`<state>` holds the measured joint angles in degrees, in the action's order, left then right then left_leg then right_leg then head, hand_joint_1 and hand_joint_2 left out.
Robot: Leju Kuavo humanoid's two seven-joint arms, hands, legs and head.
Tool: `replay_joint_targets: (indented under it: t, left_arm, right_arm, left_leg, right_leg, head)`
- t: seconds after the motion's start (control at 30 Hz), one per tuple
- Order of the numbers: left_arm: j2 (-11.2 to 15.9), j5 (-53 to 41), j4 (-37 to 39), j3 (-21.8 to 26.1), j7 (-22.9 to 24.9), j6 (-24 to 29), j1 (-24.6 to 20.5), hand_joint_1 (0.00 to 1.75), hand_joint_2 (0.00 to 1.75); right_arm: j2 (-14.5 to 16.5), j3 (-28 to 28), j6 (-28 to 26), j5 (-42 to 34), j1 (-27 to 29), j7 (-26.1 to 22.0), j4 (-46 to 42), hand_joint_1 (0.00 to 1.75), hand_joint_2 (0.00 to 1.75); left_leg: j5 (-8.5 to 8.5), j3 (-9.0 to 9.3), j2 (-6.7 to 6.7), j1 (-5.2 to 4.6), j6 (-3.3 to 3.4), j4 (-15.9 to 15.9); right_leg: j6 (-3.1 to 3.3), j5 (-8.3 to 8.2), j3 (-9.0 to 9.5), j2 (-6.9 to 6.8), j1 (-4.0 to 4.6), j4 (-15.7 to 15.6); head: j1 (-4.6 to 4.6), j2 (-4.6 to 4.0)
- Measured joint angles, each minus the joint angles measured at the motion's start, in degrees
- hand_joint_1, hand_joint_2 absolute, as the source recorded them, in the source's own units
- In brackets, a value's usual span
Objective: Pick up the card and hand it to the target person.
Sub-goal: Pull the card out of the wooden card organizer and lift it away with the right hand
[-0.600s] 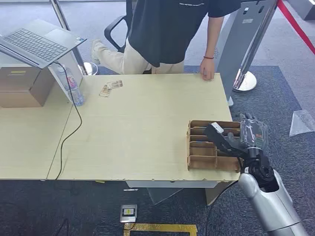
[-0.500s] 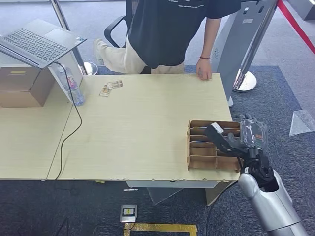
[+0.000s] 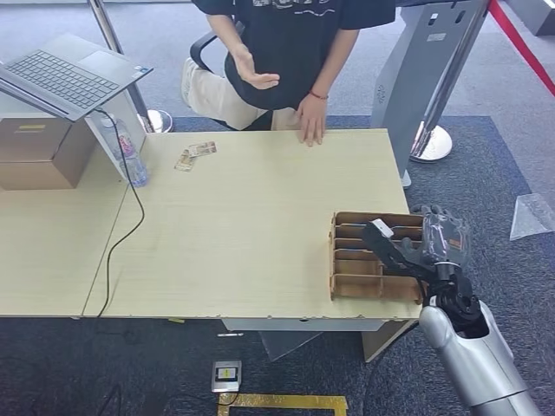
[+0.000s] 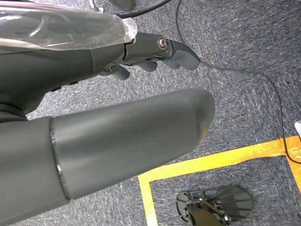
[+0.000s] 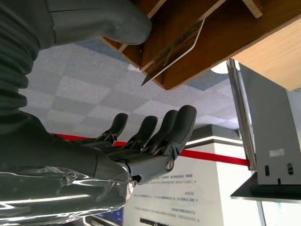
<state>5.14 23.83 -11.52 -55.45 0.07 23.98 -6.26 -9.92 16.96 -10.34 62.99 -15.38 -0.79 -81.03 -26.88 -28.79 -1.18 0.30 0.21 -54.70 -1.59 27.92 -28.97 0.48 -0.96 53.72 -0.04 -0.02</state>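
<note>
A brown slotted wooden tray [image 3: 347, 290] stands at the table's near right corner. In the right wrist view a thin card [image 5: 174, 51] leans in one of its slots [image 5: 220, 42]. My right hand [image 3: 419, 247] is at the tray's right end. Its thumb [image 5: 106, 19] reaches over the slots close to the card, and its fingers [image 5: 156, 132] are spread apart off the tray. Nothing is held. My left hand [image 4: 106, 84] hangs over the carpet, holding nothing. A person in a dark shirt stands at the far edge, one hand [image 3: 310, 121] on the table and the other [image 3: 251, 74] raised.
A laptop [image 3: 65, 74] on a stand, a cardboard box [image 3: 39, 152], a water bottle [image 3: 131, 156], banknotes [image 3: 196, 154] and a black cable [image 3: 127, 234] are at the left. A stanchion base [image 3: 432, 143] stands beyond the far right corner. Yellow tape [image 4: 213, 162] marks the floor.
The person has stepped to the left along the far edge, slid the resting hand left along the table and raised the other hand. My right hand has barely moved.
</note>
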Motion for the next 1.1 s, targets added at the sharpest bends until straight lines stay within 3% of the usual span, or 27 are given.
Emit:
replay_joint_targets:
  t: [0.33,0.6,1.1]
  left_arm:
    - [0.00,0.15,0.00,0.00,-0.09,0.00,0.00,0.00,0.00]
    - [-0.01,0.15,0.00,0.00,-0.09,0.00,0.00,0.00,0.00]
    - [-0.07,0.52,0.00,0.00,-0.09,0.00,0.01,0.00,0.00]
  right_arm:
    - [0.00,-0.02,-0.09,0.00,-0.11,-0.02,0.71,0.75,1.75]
    - [0.00,-0.02,-0.09,0.00,-0.12,-0.02,0.95,1.15,1.75]
    - [0.02,0.19,-0.08,0.26,-0.68,-0.06,0.99,1.29,1.75]
  left_leg:
    - [0.00,0.00,0.00,0.00,0.00,0.00]
    - [0.00,0.00,0.00,0.00,0.00,0.00]
    - [0.00,0.01,0.00,0.00,0.00,0.00]
  right_leg:
    - [0.00,0.00,0.00,0.00,0.00,0.00]
    - [0.00,0.00,0.00,0.00,0.00,0.00]
    - [0.00,0.00,0.00,0.00,0.00,0.00]
  head:
    - [0.00,0.00]
    - [0.00,0.00]
    - [0.00,0.00]
